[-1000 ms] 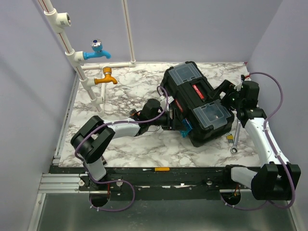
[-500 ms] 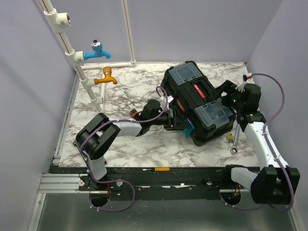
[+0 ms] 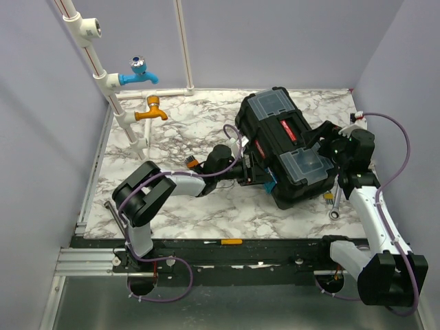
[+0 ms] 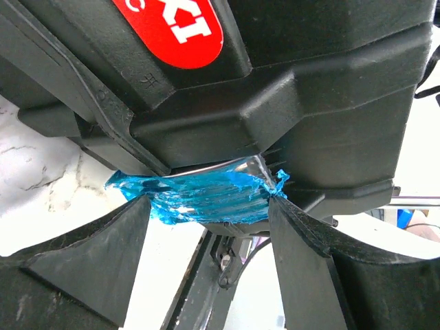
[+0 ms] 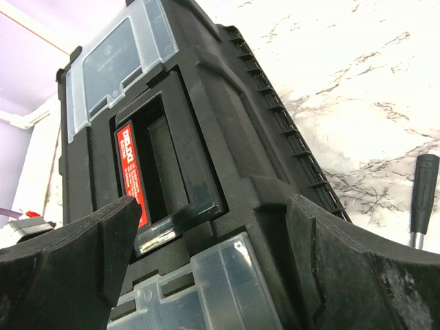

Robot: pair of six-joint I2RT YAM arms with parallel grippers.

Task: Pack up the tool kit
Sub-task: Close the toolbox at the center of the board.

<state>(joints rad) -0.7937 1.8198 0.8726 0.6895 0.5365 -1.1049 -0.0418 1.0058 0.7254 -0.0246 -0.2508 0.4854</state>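
The tool kit's black toolbox (image 3: 285, 148) lies slanted on the marble table, lid up, its red-labelled handle (image 5: 130, 172) between two clear-lidded compartments (image 5: 110, 62). My left gripper (image 3: 257, 176) is at the box's near-left side. In the left wrist view it (image 4: 210, 206) stands open, and the teal latch (image 4: 206, 196) spans the gap at its fingertips. My right gripper (image 3: 322, 148) is at the box's right end. It (image 5: 213, 227) is open, its fingers (image 5: 350, 268) straddling the box top by the nearer clear lid (image 5: 206, 289). A wrench (image 3: 335, 199) lies to the right of the box.
Blue (image 3: 137, 72) and orange (image 3: 151, 112) taps on white pipes stand at the back left. A yellow-handled screwdriver (image 3: 230, 242) lies on the near rail. A black tool handle (image 5: 423, 192) rests on the marble beyond the box. A metal tool (image 3: 113, 213) lies at the left edge.
The toolbox has turned slightly and shifted to the right. My right gripper has stayed over its right end. My left jaws have widened a little at the teal latch.
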